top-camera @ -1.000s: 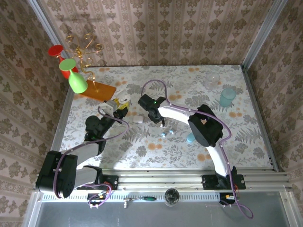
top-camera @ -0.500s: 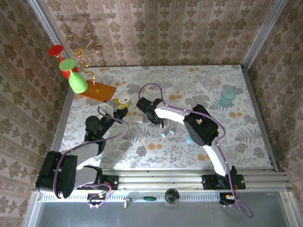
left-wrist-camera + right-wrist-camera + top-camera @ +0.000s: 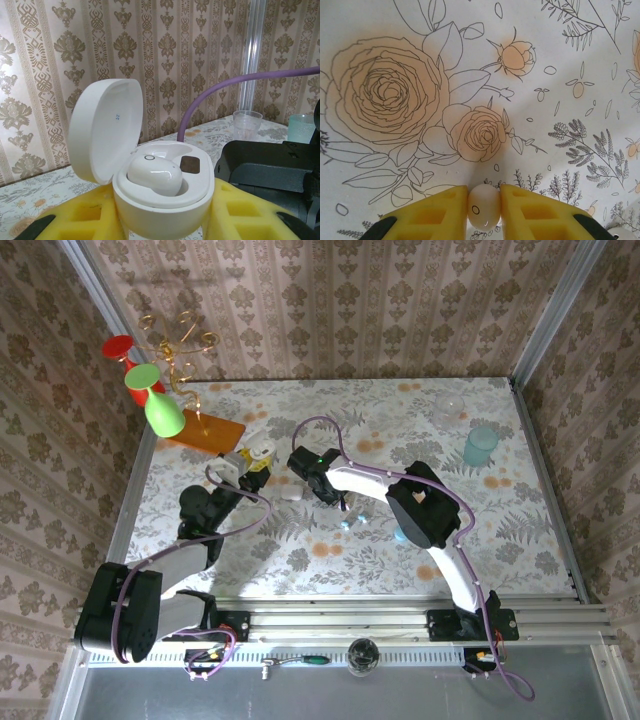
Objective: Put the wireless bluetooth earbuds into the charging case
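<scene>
**Right wrist view.** The right gripper (image 3: 483, 201) is clamped. Its yellow pads (image 3: 440, 212) press both sides of a small glossy white loose earbud (image 3: 483, 207) with a ring mark on its face. I cannot tell whether the piece touches the floral table (image 3: 395, 90) or hangs just above it.

**Left wrist view.**
- The left gripper (image 3: 162, 222) is clenched on the base of the charging case (image 3: 165, 195), with yellow foam on either side.
- The case stands upright, its lid (image 3: 105, 127) hinged open to the left.
- One seated earbud (image 3: 155, 176) lies in the near well. The case's surface to its right shows a dark patch (image 3: 189, 164).
- Behind the case, in order: the black body of the right arm (image 3: 270, 170), a purple cable (image 3: 225, 90) arcing over it, a clear cup (image 3: 247, 125), a teal cup (image 3: 302, 127), and the patterned wall (image 3: 165, 50).

**Top view.**
- The case sits left of centre, just beside the right wrist.
- A white oval item (image 3: 291, 493) lies on the table close to both grippers.
- Two small cyan pieces (image 3: 345, 524) lie nearer the bases.
- A light-blue capsule (image 3: 400, 533) lies by the right elbow.
- In the far left corner are an orange board (image 3: 205, 432), a green goblet (image 3: 160, 408) and a red goblet (image 3: 118, 347).
</scene>
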Tool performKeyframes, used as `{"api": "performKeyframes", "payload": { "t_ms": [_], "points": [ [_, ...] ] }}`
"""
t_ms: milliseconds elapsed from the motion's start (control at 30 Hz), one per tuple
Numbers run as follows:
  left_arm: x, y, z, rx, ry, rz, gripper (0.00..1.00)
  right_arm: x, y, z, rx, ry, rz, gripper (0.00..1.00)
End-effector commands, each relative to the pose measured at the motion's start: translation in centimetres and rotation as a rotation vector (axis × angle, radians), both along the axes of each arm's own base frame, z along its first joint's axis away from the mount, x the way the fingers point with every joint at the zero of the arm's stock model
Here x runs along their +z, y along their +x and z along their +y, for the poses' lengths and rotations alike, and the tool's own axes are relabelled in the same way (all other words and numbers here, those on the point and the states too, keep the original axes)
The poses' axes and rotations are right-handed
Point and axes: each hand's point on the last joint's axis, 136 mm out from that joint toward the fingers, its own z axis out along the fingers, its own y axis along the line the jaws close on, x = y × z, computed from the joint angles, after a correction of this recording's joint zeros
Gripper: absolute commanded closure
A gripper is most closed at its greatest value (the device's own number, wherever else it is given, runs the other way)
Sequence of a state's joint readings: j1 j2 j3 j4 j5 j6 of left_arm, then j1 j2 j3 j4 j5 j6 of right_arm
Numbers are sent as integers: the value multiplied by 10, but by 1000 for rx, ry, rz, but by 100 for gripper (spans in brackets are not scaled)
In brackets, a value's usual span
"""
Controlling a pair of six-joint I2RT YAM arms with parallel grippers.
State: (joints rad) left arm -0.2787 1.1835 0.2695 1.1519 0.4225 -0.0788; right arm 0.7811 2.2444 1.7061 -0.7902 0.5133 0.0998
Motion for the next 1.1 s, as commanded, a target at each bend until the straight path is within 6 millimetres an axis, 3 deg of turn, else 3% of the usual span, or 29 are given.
{"api": "performKeyframes", "payload": {
  "t_ms": [0,233,433,600,733,867,900,1067],
  "points": [
    [3,-2,-2,-20,13,-27,65,24,0,-6,-18,37,-28,75],
    [1,-7,-25,-119,80,-57,65,81,-10,-15,-89,378,-76,75],
    [-1,-16,-54,-261,133,-70,65,151,-35,-22,-64,746,-54,76],
    [0,-33,-82,-446,158,-71,65,204,-63,-11,38,1010,21,75],
    [0,-42,-101,-552,166,-52,65,246,-76,9,151,1191,38,75],
    [-3,-44,-112,-597,179,-38,65,266,-86,26,219,1299,97,75],
    [-2,-53,-122,-633,176,-40,65,266,-87,28,229,1308,109,75],
    [-1,-60,-133,-689,164,-33,65,261,-85,33,230,1301,132,75]
  ]
}}
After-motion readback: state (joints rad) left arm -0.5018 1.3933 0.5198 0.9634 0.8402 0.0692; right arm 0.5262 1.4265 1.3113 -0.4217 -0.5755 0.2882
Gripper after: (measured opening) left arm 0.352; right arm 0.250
